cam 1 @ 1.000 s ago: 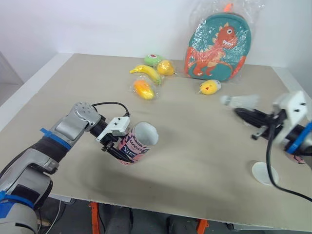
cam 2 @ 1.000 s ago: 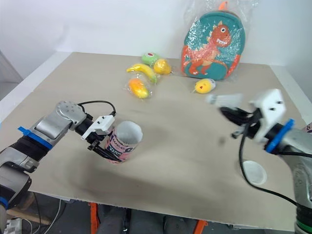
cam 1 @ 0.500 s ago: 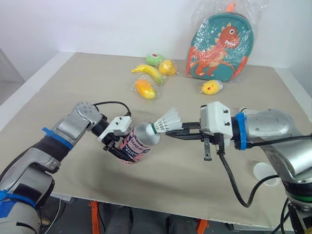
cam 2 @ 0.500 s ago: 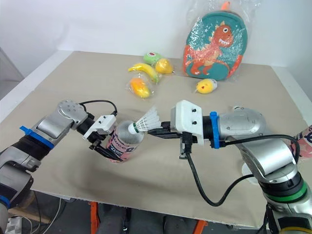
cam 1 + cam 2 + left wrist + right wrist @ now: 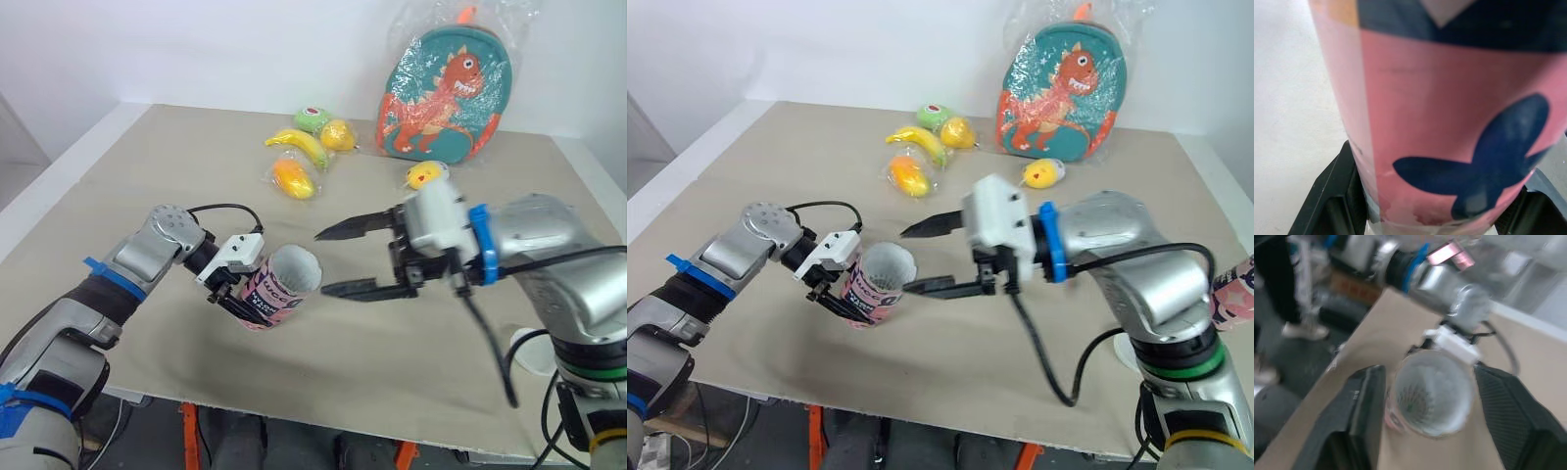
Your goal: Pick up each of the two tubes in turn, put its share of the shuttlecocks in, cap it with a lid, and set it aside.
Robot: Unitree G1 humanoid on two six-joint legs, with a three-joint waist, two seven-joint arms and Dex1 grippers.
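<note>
A pink tube (image 5: 277,287) with a blue butterfly print (image 5: 1484,161) is held tilted just above the table, its open mouth (image 5: 1432,391) facing the right. My left gripper (image 5: 238,292) is shut on its lower half, one finger (image 5: 1332,196) on each side. My right gripper (image 5: 321,262) stands open right in front of the mouth, with nothing between its fingers (image 5: 1364,416). Something pale and feathery lies deep inside the tube. A second pink tube (image 5: 1234,294) shows at the table's right edge, and a white lid (image 5: 534,350) lies near the front right.
At the back of the table stand a teal dinosaur backpack (image 5: 441,93) in plastic, a banana (image 5: 294,145), an orange fruit toy (image 5: 290,178), a green and a yellow fruit, and a small yellow toy (image 5: 423,174). The table's front edge runs just under both arms.
My right gripper came in from the far right with a shuttlecock, reached the tube's mouth, and has now opened; the shuttlecock is gone from its fingers. The left arm held still.
</note>
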